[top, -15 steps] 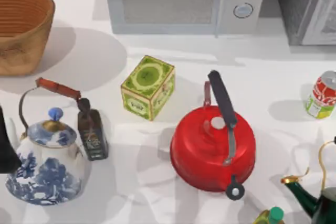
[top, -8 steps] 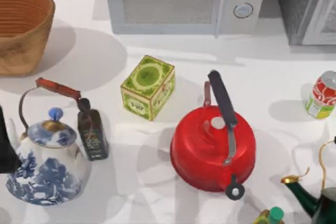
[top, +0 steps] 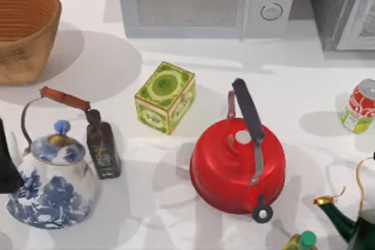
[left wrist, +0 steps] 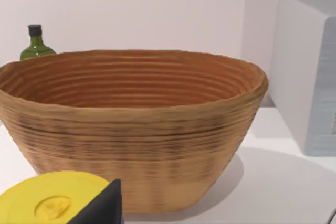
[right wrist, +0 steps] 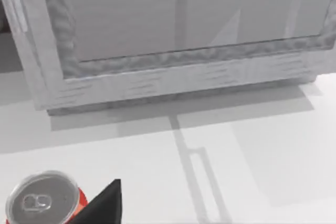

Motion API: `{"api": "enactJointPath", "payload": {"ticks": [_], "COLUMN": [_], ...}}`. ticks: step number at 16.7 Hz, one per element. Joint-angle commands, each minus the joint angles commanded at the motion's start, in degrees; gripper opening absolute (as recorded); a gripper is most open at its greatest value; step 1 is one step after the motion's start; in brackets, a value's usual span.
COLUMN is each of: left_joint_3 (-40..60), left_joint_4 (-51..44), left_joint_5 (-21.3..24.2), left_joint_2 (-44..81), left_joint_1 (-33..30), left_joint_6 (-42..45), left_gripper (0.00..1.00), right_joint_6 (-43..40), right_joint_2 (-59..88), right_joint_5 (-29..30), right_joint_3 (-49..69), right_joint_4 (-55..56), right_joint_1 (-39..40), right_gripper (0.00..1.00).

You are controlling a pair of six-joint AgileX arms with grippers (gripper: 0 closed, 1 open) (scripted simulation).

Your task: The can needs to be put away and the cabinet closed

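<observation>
The can [top: 358, 105] stands upright on the bench [top: 293, 92] at its right edge, in front of the cabinet [top: 343, 7], apart from it. Its red, white and yellow-green label's writing is unreadable. The state of either end effector: cannot tell.

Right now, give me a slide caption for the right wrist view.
Right wrist view: the can stands upright on the white table, in front of the cabinet.

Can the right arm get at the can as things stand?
Probably yes. The can stands upright on bare table at the right edge, apart from the red kettle and below the cabinet; the right wrist view has it close by.
</observation>
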Motion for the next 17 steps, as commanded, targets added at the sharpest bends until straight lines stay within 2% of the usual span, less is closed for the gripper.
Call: {"api": "enactJointPath", "payload": {"ticks": [9,17], "left_joint_3": [0.0,0.0], "left_joint_4": [0.0,0.0], "left_joint_5": [0.0,0.0], "left_joint_2": [0.0,0.0], "left_joint_1": [0.0,0.0], "left_joint_6": [0.0,0.0], "left_gripper": [1.0,1.0], "right_joint_6": [3.09,5.08], "right_joint_2": [22.49,35.94], "right_joint_5": [1.2,1.01], "right_joint_3": [9.83,14.28], "right_joint_4": [1.98,3.12], "right_joint_1": [1.62,5.61], "right_gripper": [1.0,1.0]}}
